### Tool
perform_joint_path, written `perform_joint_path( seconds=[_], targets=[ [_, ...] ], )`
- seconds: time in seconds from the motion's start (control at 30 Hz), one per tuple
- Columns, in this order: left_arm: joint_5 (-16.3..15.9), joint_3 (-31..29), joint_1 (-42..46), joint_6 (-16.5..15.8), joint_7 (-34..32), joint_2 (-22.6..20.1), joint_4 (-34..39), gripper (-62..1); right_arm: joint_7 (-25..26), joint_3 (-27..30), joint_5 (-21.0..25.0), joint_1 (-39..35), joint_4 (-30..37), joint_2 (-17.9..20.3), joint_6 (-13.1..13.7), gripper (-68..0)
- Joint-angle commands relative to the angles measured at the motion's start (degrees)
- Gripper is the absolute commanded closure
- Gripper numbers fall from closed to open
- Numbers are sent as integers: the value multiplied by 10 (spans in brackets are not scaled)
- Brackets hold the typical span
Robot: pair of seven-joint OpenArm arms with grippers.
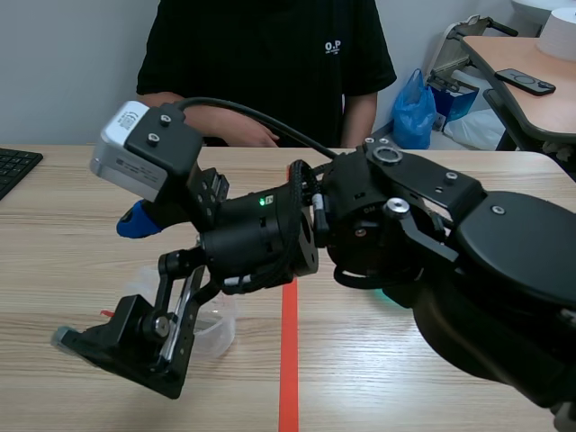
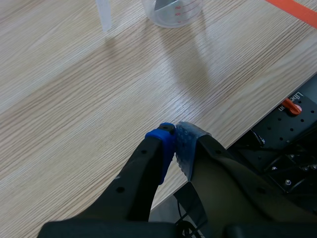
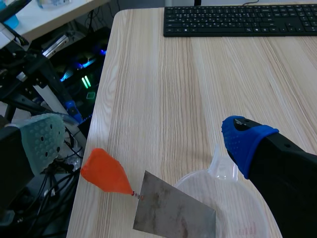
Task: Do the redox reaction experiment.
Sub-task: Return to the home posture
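Right gripper (image 3: pixel 143 141) released, hanging over beaker (image 3: pixel 237 213) at scene's lower left. Metal sheet (image 3: pixel 173 210) (orange tag (image 3: pixel 104 173) on it) propped in beaker. Left gripper (image 2: pixel 174 144) clenched, empty. Guess: sheet placed, solution barely visible beneath right arm.

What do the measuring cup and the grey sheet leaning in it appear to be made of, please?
Measuring cup: likely clear plastic with a glossy finish. The table grain shows through its wall, and red gradations are printed on it.
Grey sheet: probably metal, matt and dull. It is thin, flat and straight-edged, with brownish blotches that may be tarnish.
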Motion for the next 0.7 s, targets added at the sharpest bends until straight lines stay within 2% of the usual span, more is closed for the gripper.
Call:
perform_joint_path(
  seconds=[0.0, 0.1, 0.2, 0.3, 0.4, 0.53, 0.67],
  targets=[
    [-7, -5, 0, -1, -10, -3, 9, -47, 6, 10, 17, 7, 9, 2, 5, -679],
    [-8, -5, 0, 0, -16, -3, 9, -57, 7, 9, 49, 7, 17, 9, 5, -679],
    [-7, -5, 2, 3, -30, -3, 9, -139, 9, 9, 77, 7, 38, 25, 5, -679],
    [-8, -5, 9, 23, -45, -3, 16, -208, 19, 9, 103, 6, 69, 54, 5, -679],
    [-8, -5, 24, 47, -66, -3, 35, -240, 53, 9, 117, 6, 104, 96, 5, -679],
    [-8, -5, 45, 73, -70, -4, 72, -304, 97, 21, 116, -10, 147, 160, -42, -679],
    [-8, -5, 63, 94, -70, -5, 96, -456, 137, 64, 116, -50, 172, 218, -87, -679]
  ],
)
